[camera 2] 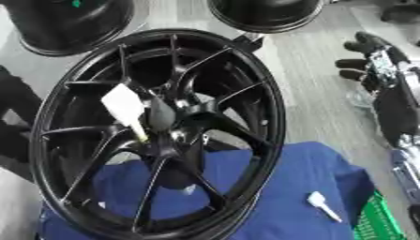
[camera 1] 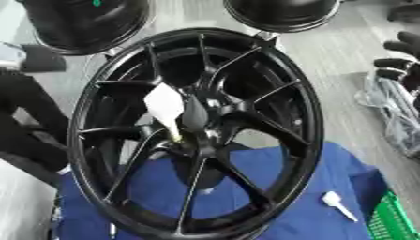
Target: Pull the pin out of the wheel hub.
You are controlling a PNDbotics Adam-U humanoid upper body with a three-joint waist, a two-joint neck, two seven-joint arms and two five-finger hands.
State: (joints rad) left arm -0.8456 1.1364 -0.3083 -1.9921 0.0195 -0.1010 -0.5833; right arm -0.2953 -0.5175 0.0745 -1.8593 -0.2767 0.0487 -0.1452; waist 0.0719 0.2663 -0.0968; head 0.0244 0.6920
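White plastic, the pin (camera 1: 167, 110) sticks out of the black wheel hub (camera 1: 199, 133), which stands on a blue cloth (camera 2: 303, 171). Another white pin (camera 2: 321, 205) lies there. Well apart at right, the right hand (camera 2: 369, 58) hangs, fingers curled, holding nothing.

Floor (camera 1: 344, 61): pale grey wood-grain planks, filling the upper and right parts of the frame. Blue cloth (camera 1: 287, 187): spread across the lower centre and lower right. Green slatted crate (camera 1: 390, 220): corner showing at the lower right edge. Two dark round objects: one at upper left (camera 1: 86, 21), one at top centre (camera 1: 283, 13). Light: even, with soft sheen on the planks.
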